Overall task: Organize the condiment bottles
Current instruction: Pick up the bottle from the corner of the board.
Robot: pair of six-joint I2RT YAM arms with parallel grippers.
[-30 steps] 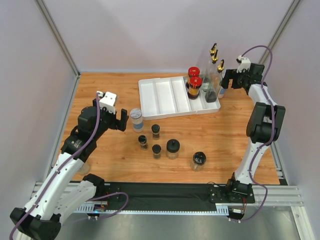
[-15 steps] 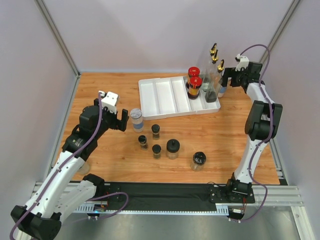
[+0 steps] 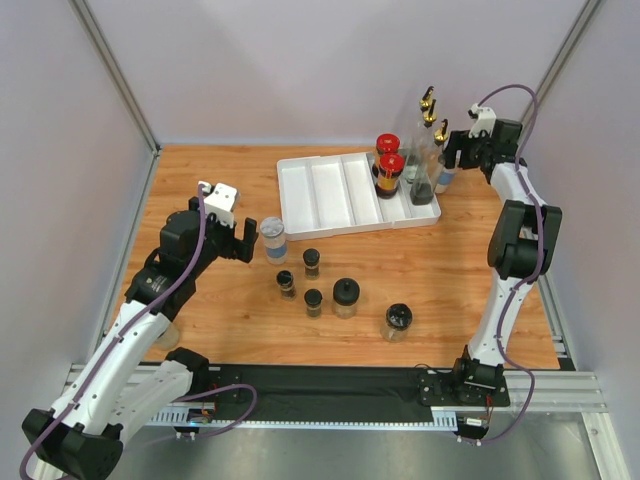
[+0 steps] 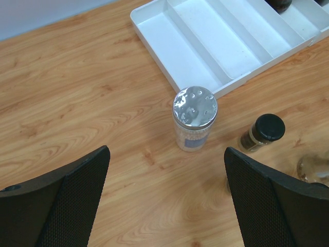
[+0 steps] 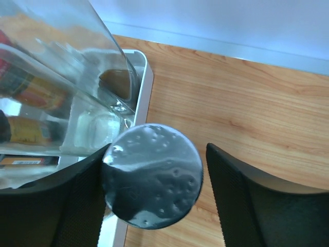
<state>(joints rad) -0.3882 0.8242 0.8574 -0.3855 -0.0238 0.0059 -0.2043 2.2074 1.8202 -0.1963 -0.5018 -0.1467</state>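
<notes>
Right tool (image 3: 458,158): jaws straddle grey-lidded jar (image 5: 151,182) just beside white tray (image 3: 300,205), right end; I cannot tell if gripped. Left tool (image 4: 165,154): wide, empty, over bench (image 4: 77,77); second grey-lidded jar (image 4: 195,116) ahead.

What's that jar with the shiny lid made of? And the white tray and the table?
The grey-lidded jar looks like clear glass or plastic: you can see white stuff inside. Its lid looks like shiny dimpled metal, maybe foil. The white tray looks like smooth plastic. The table looks like wood with grain lines, maybe a printed laminate.
</notes>
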